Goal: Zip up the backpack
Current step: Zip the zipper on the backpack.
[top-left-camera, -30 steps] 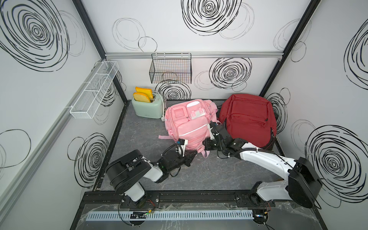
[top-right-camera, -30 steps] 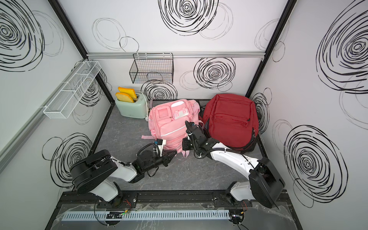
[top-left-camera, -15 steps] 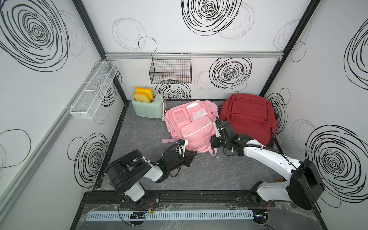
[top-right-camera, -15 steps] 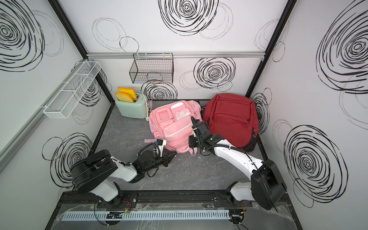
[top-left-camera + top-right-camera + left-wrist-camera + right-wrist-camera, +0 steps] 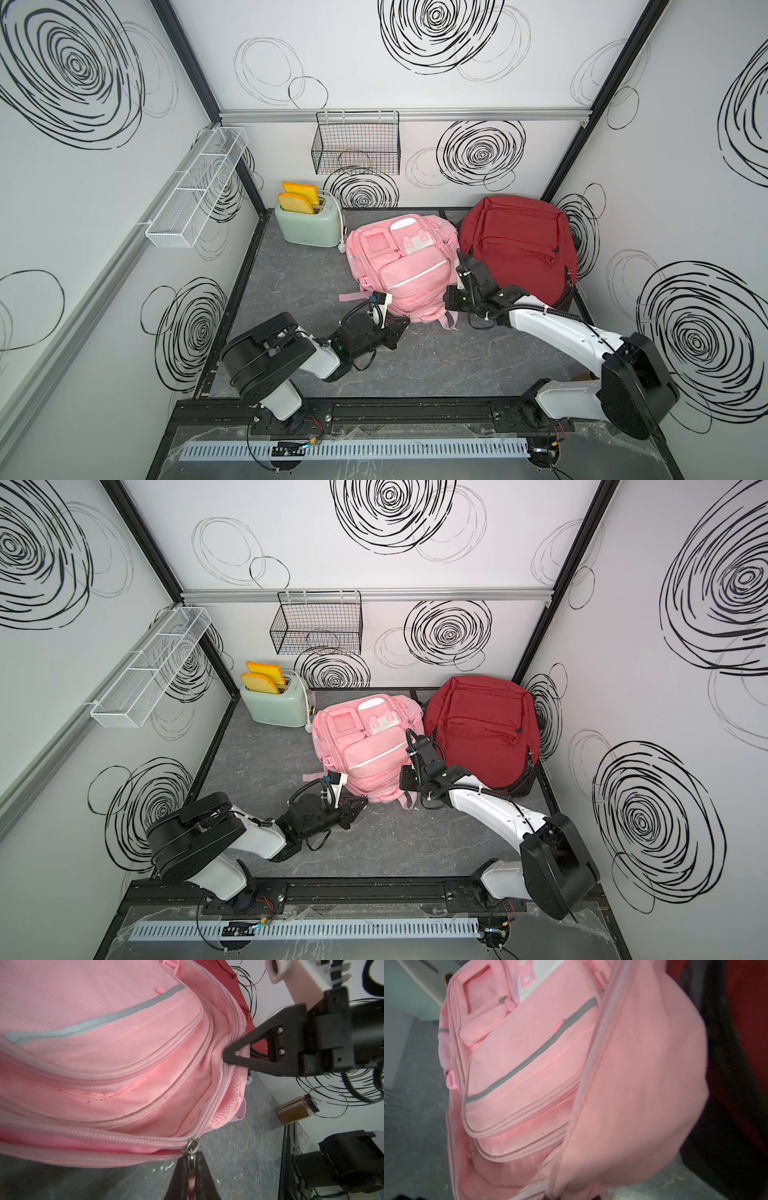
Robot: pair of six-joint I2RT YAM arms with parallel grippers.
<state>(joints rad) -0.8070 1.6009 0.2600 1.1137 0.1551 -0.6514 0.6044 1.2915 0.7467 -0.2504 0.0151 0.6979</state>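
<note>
In both top views the pink backpack [image 5: 399, 266] is lying on the desk [image 5: 291, 282], just beside a red backpack [image 5: 519, 249]. In the left wrist view our left jaws are clenching its zipper pull [image 5: 192, 1145], while our right jaws are touching its side seam. In the right wrist view we are seeing blurred pink fabric; the right jaws are starting to open.

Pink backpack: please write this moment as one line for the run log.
pink backpack: main zip partly open | left gripper: shut on zipper pull | right gripper: tip at open rim, starting to open
</note>
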